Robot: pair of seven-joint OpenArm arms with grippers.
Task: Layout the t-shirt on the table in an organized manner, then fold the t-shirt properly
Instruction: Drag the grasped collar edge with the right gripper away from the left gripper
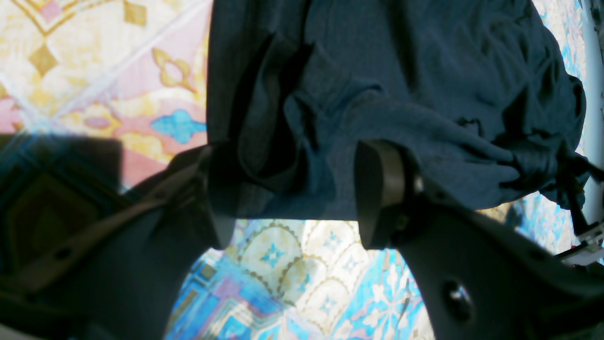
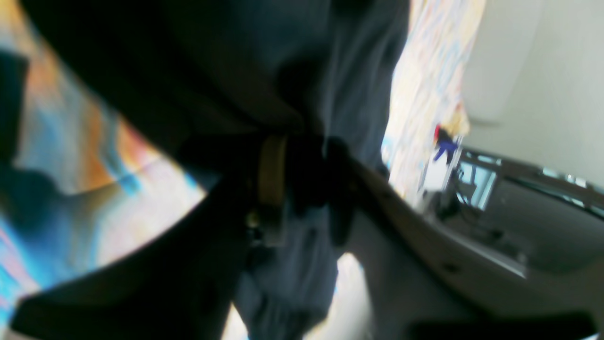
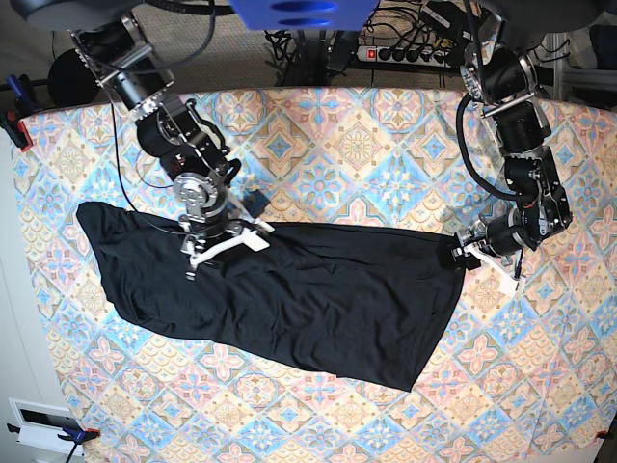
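Across the desk (image 3: 366, 145), the t-shirt (image 3: 289, 289) lies rumpled and partly folded. Left gripper (image 1: 292, 208): jaws partly open, straddling a bunched fabric edge. Right gripper (image 2: 302, 189): fabric lies between the jaws; grip cannot be determined.

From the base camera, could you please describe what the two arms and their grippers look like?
Both arms are black and jointed, with silver metal sections and black cables looping alongside. The left gripper and right gripper carry white wrist brackets. Close up, the fingers are dark with tan pads.

Right wrist view blurred; t-shirt (image 2: 302, 94) cut off by its top edge
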